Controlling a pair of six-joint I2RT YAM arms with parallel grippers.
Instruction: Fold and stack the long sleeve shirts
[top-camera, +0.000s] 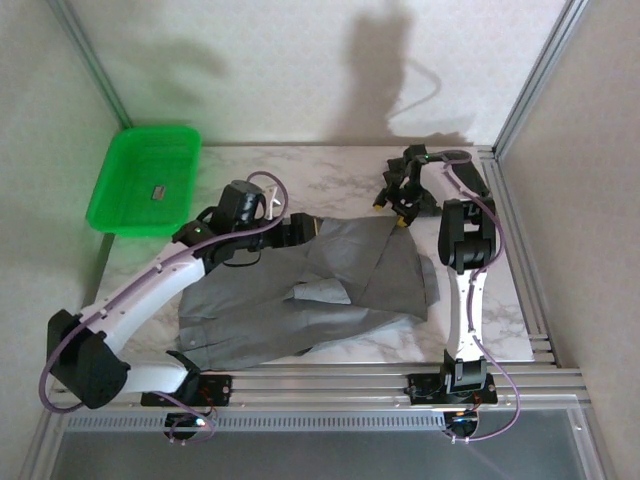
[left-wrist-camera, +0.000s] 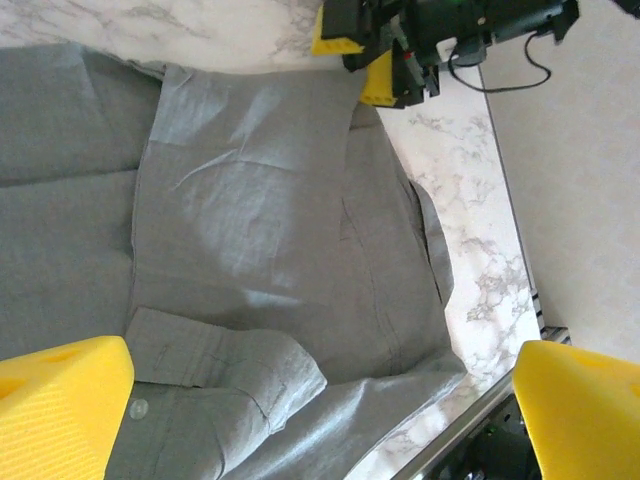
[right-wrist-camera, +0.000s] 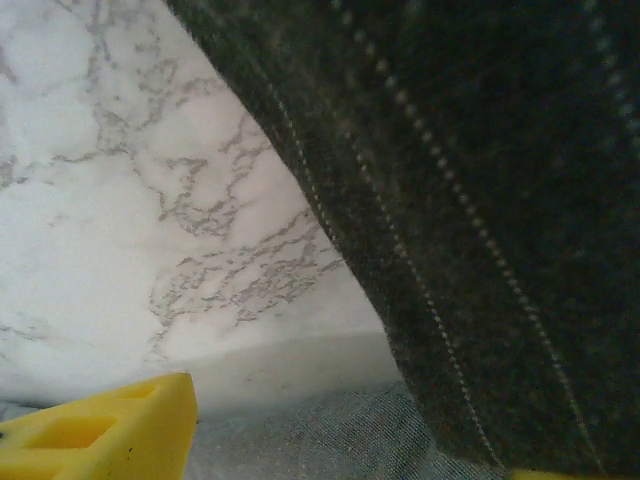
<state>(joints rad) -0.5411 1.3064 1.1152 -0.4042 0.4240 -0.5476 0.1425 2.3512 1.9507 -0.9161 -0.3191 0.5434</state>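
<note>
A grey long sleeve shirt (top-camera: 330, 270) lies spread on the marble table, one sleeve cuff (top-camera: 325, 292) folded over its middle. My left gripper (top-camera: 300, 230) hovers over the shirt's upper left part. In the left wrist view its yellow fingers stand wide open above the cloth (left-wrist-camera: 250, 200), with nothing between them (left-wrist-camera: 320, 395). My right gripper (top-camera: 392, 210) sits at the shirt's far right corner, fingers apart. In the right wrist view a dark charcoal cloth (right-wrist-camera: 500, 200) with pale stitch lines hangs close across the right side, and grey cloth (right-wrist-camera: 300, 445) shows between the fingers (right-wrist-camera: 350, 450).
A green plastic tray (top-camera: 104, 175) holding one small object (top-camera: 158, 192) stands at the table's far left corner. Aluminium frame rails (top-camera: 400, 385) run along the near edge and the right side. Bare marble (top-camera: 300, 165) lies beyond the shirt.
</note>
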